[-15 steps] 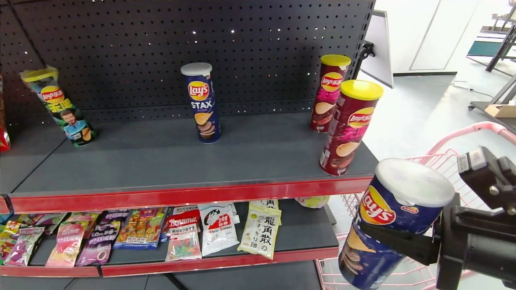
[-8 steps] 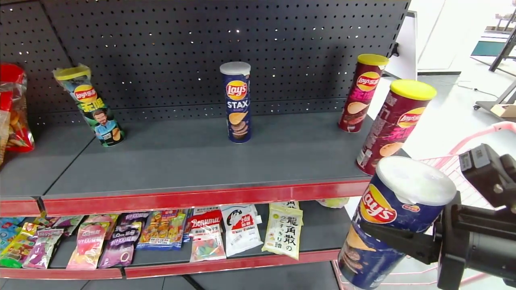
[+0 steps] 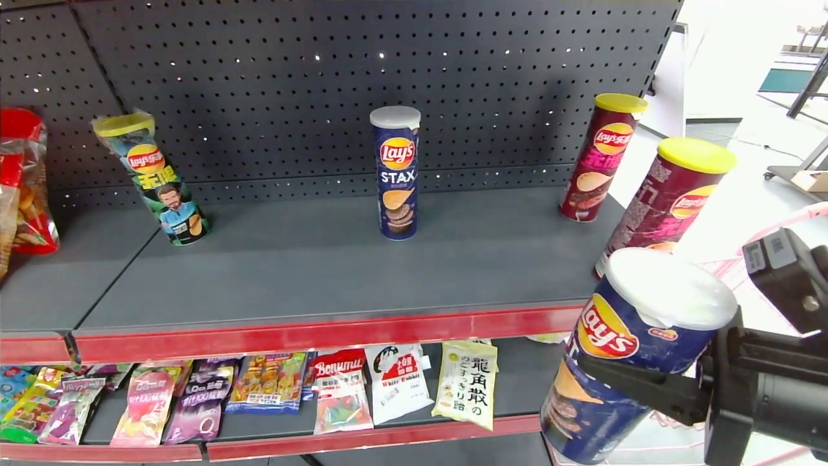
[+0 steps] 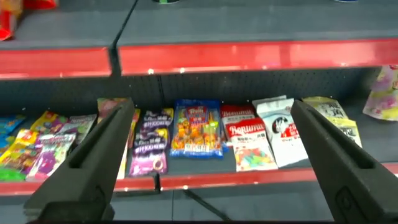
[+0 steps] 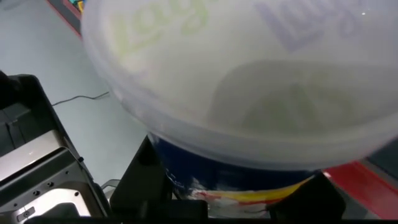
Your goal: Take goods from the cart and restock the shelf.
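Observation:
My right gripper (image 3: 637, 378) is shut on a blue chips can with a white lid (image 3: 621, 336), tilted, low at the right, in front of and below the upper shelf's (image 3: 323, 272) right end. In the right wrist view the lid (image 5: 249, 81) looms close above the black fingers (image 5: 149, 180). A matching blue can (image 3: 396, 175) stands mid-shelf. Two maroon cans (image 3: 601, 158) (image 3: 666, 207) stand at the shelf's right end, a green can (image 3: 155, 181) at the left. My left gripper (image 4: 208, 124) is open with nothing in it, facing the lower shelf's snack bags (image 4: 196, 127).
The upper shelf has a red front lip (image 3: 323, 333) and bare surface between the cans. A red bag (image 3: 22, 181) sits at the far left. Several flat snack bags (image 3: 336, 395) line the lower shelf. The pink cart's rail (image 3: 815, 209) shows at the right behind my arm.
The whole head view has shifted, so the shelf and its cans now sit farther right and slightly lower in the picture. The held can stays in my right gripper at the same spot in the picture.

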Robot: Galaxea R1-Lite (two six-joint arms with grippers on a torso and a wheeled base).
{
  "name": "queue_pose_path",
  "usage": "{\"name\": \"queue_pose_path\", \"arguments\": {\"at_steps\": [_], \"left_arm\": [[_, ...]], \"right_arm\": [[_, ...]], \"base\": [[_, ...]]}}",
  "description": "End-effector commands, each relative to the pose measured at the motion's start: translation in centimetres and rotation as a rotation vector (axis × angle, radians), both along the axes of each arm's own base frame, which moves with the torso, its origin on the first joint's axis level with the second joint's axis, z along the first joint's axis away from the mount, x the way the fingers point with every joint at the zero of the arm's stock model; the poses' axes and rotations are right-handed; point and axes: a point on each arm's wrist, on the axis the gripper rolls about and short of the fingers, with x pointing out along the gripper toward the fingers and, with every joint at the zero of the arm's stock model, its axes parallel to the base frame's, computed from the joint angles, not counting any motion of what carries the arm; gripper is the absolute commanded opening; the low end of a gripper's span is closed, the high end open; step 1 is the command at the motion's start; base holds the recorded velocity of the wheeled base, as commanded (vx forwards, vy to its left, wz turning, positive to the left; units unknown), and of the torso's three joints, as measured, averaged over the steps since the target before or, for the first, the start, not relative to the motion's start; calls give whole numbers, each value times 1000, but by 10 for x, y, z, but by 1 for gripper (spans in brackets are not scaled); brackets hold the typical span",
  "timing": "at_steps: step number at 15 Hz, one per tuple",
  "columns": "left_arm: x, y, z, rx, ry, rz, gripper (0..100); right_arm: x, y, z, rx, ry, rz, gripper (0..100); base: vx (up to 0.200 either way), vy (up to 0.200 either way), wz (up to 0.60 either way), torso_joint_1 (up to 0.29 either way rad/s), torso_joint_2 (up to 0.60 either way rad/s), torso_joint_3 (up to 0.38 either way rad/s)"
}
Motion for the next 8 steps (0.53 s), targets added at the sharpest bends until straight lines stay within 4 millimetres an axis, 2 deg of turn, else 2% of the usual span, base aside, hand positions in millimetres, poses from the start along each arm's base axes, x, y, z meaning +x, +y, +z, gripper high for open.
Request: {"name": "queue_pose_path", "arguments": {"at_steps": [1, 2, 8], "left_arm": [[0, 0, 0, 0, 1, 1, 100], [0, 0, 0, 0, 1, 2, 100], [0, 0, 0, -2, 1, 1, 100]], "right_arm": [[0, 0, 0, 0, -1, 0, 0], [1, 0, 1, 2, -2, -1, 0], [1, 0, 1, 2, -5, -8, 0]], "base": [[200, 0, 0, 22, 2, 7], [200, 0, 0, 22, 2, 2], [0, 0, 0, 0, 0, 0]]}}
